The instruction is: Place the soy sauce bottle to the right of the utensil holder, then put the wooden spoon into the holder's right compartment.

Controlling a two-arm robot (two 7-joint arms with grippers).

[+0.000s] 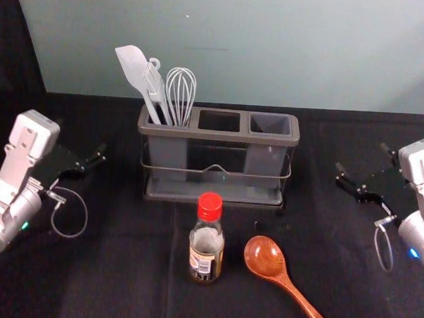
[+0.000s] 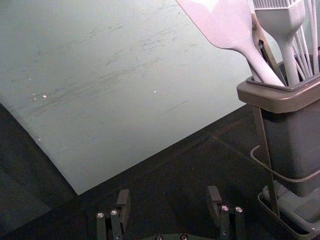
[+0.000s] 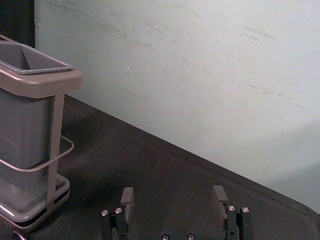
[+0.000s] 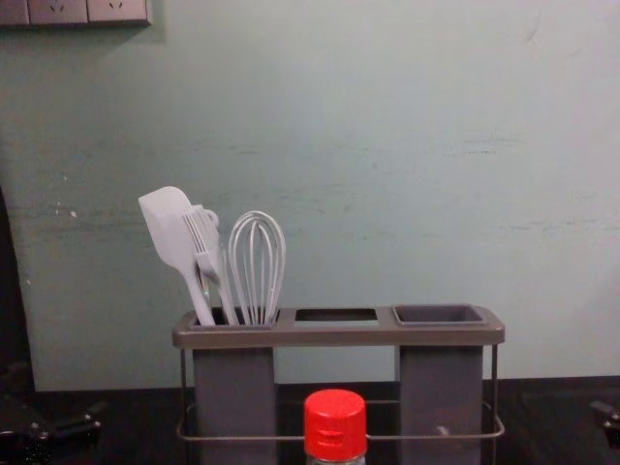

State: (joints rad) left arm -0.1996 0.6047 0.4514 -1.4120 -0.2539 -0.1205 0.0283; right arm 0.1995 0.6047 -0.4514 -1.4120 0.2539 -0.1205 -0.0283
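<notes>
Plainly, the head view gives the whole layout: the soy sauce bottle [image 1: 207, 236], red-capped, stands upright in front of the utensil holder [image 1: 218, 135], near its middle; the wooden spoon [image 1: 265, 257] lies to the bottle's right, apart from it, bowl towards the holder and handle slanting off to the near right; a spatula [image 1: 134, 65] and a wire whisk [image 1: 180, 94] stand in the left compartment; the left gripper [image 1: 82, 136] hangs well apart from the holder on the left, the right gripper [image 1: 361, 156] likewise on the right.

The left wrist view brings out what the head view blurs: the comb-like bristles of a silicone brush [image 2: 281, 20] beside the spatula, and the holder's rounded corner with its wire rail; the left gripper [image 2: 168, 192] has its two fingers spread wide, with nothing between them.

The right wrist view gives the other end of the holder, with the right compartment [image 3: 27, 125] a deep grey bin open at the top; the right gripper [image 3: 173, 190] is wide too, its gap unfilled.

The chest view, from lower down, puts the bottle's red cap before the holder, right of the whisk; it adds a socket panel [image 4: 85, 11] high on the wall [image 4: 387, 136].
</notes>
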